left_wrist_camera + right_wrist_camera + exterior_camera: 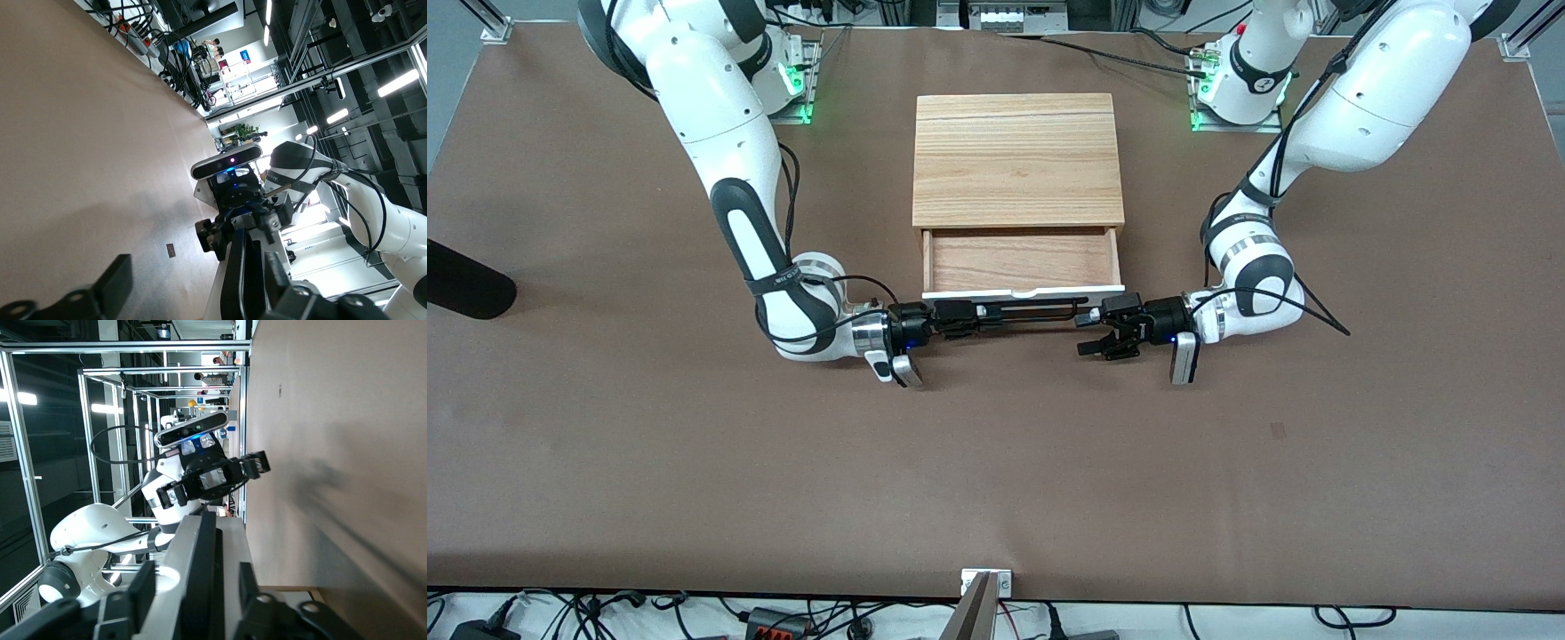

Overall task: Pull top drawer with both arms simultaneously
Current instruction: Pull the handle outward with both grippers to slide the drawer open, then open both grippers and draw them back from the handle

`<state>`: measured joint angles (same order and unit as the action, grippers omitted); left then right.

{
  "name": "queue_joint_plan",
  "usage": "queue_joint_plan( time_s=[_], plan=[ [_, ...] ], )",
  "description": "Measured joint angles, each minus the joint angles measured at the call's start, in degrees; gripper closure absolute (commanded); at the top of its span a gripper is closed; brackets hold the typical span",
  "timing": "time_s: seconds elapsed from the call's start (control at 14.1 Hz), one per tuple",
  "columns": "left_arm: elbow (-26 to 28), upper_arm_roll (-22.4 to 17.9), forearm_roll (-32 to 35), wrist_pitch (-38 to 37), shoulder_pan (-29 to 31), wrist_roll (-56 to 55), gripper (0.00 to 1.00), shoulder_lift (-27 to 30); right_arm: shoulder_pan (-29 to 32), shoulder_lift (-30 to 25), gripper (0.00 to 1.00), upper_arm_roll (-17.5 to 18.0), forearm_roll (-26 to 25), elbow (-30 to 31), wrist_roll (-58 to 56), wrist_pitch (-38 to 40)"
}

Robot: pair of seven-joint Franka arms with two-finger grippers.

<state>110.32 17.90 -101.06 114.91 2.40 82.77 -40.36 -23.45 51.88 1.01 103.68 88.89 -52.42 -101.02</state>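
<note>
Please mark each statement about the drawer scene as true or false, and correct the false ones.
1. The top drawer is pulled out of the cabinet. True.
2. Something lies inside the drawer. False: only its bare wooden bottom shows.
3. The left gripper has open fingers at the end of the bar handle. True.
4. The right gripper rests on the cabinet's top. False: it is at the bar handle, toward the right arm's end.

Top drawer (1021, 260) sticks out of cabinet (1017, 160) on bench (996, 462). Right claw (960, 318) at handle (1032, 308) end toward right arm; left claw (1096, 333) just beside the left arm's end.
</note>
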Motion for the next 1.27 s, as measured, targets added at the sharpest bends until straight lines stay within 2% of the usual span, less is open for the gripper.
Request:
queue_joint_plan(
  time_s=[0.35, 0.5, 0.85, 0.99, 1.13, 1.27],
  plan=[
    [-1.1, 0.0, 4.7, -0.1, 0.3, -6.9, 0.00, 0.2, -0.1, -0.1, 0.00, 0.2, -0.3, -3.8, 4.4, -0.1],
    [-1.9, 0.0, 7.5, -0.1, 0.6, -10.9, 0.00, 0.9, -0.1, -0.1, 0.00, -0.8, -2.4, -5.3, 6.4, -0.3],
    [-6.8, 0.0, 23.9, -0.4, 2.7, -23.4, 0.00, 3.0, 0.4, -1.3, 0.00, -5.8, -13.5, -11.3, 19.7, -0.3],
    [-8.8, 0.0, 31.8, -2.7, 4.2, -30.6, 0.00, 3.4, 0.5, -2.5, 0.00, -8.0, -18.7, -13.1, 25.5, -0.3],
    [-11.6, 0.0, 42.4, -7.0, 6.7, -39.7, 0.00, 3.6, 0.6, -3.8, 0.00, -10.5, -26.3, -15.1, 31.1, -0.2],
    [-16.8, 0.1, 55.4, -14.1, 9.2, -49.5, 0.00, 4.1, 0.7, -4.8, 0.00, -12.2, -34.4, -17.1, 35.1, 0.0]
  ],
)
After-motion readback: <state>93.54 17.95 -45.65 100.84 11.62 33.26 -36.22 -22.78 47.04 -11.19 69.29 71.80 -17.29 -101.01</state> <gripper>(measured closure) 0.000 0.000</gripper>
